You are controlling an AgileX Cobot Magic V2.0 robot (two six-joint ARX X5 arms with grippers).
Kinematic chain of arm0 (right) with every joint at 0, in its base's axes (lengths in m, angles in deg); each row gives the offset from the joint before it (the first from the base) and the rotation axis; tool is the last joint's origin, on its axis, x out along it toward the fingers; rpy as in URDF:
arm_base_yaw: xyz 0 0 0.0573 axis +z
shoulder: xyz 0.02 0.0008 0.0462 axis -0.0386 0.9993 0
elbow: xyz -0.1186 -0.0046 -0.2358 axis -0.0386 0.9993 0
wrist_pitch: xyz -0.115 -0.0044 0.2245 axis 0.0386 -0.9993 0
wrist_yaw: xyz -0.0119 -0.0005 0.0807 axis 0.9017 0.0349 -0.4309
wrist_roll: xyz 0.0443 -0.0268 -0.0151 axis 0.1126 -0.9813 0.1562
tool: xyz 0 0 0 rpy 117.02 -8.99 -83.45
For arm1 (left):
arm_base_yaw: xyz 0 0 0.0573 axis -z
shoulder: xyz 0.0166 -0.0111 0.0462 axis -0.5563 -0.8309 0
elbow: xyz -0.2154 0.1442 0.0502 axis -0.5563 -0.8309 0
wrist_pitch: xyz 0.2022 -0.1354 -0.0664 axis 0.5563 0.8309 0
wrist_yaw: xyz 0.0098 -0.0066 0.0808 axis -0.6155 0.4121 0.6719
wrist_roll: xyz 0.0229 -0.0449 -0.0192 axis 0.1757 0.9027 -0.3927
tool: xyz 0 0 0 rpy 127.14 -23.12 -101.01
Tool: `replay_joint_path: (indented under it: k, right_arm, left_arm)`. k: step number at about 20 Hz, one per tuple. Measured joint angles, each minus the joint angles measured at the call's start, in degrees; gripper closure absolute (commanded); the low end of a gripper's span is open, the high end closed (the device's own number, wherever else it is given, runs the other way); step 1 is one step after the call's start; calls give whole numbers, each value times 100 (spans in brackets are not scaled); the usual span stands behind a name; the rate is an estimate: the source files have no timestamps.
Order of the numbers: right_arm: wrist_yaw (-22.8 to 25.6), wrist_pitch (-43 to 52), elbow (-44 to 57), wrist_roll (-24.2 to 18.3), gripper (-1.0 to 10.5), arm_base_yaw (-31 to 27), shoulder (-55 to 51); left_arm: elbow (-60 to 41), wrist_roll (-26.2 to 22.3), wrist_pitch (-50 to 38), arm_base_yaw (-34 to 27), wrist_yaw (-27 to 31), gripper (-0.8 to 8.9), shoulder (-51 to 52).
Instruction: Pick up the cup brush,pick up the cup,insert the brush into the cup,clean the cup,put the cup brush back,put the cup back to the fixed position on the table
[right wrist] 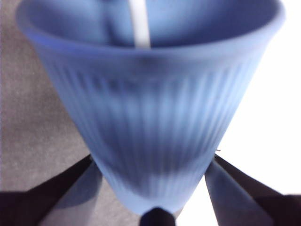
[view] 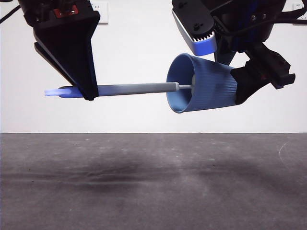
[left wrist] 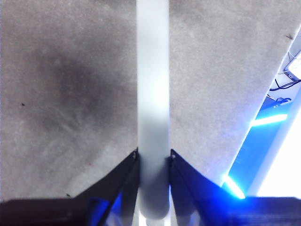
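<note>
Cup brush (view: 132,89): slim grey handle, level at mid-frame, clamped by left pincer (view: 88,93); head inside cup. Cup (view: 204,89): blue, ribbed, tipped sideways at centre-right, gripped at its base by right pincer (view: 242,88), above desk (view: 153,191).

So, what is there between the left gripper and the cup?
In the front view, only the cup brush: its grey handle spans from the left gripper into the mouth of the cup, both held above the table.
</note>
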Motion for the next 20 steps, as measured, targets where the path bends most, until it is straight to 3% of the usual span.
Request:
replay_joint_path:
  k: [8, 14, 20]
  right_arm:
    - [-13, -90, 0, 120, 959, 94, 15]
    - [-13, -101, 0, 308, 959, 94, 20]
    - [-11, -122, 0, 310, 959, 94, 20]
  left_arm:
    - [44, 120, 968, -212, -31, 822, 151]
    - [46, 122, 2013, -358, 514, 822, 850]
    - [46, 131, 2107, -376, 514, 822, 966]
